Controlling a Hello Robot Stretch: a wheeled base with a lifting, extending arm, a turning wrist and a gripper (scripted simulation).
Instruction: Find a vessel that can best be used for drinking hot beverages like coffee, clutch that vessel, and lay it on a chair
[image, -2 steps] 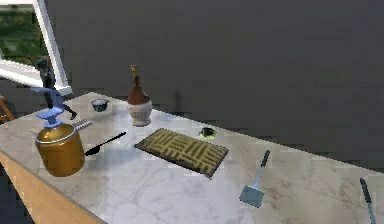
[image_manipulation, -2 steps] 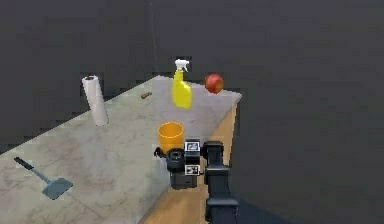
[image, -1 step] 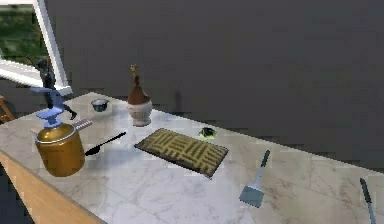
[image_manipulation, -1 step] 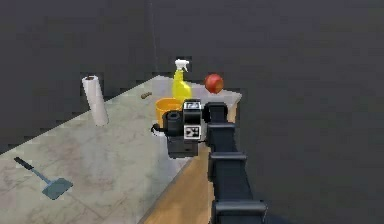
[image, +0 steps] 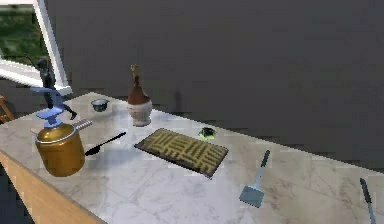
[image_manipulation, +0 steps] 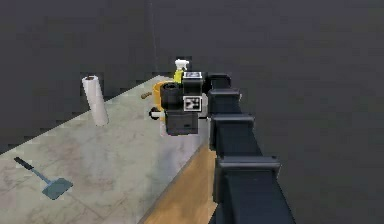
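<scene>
Pincer (image_manipulation: 160, 109) at the far end of the marble counter (image_manipulation: 95, 155); I cannot tell whether it holds anything

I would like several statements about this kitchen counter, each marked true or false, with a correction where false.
1. A brown and white vase stands on the marble counter. True.
2. The spatula lies on the patterned mat. False: it lies on the bare counter, apart from the mat.
3. A white paper roll stands upright on the counter. True.
4. The golden pot stands at the forward view's right. False: it stands at the left.
5. The hand hangs over bare floor. False: it shows against the counter, with small things behind it.
</scene>
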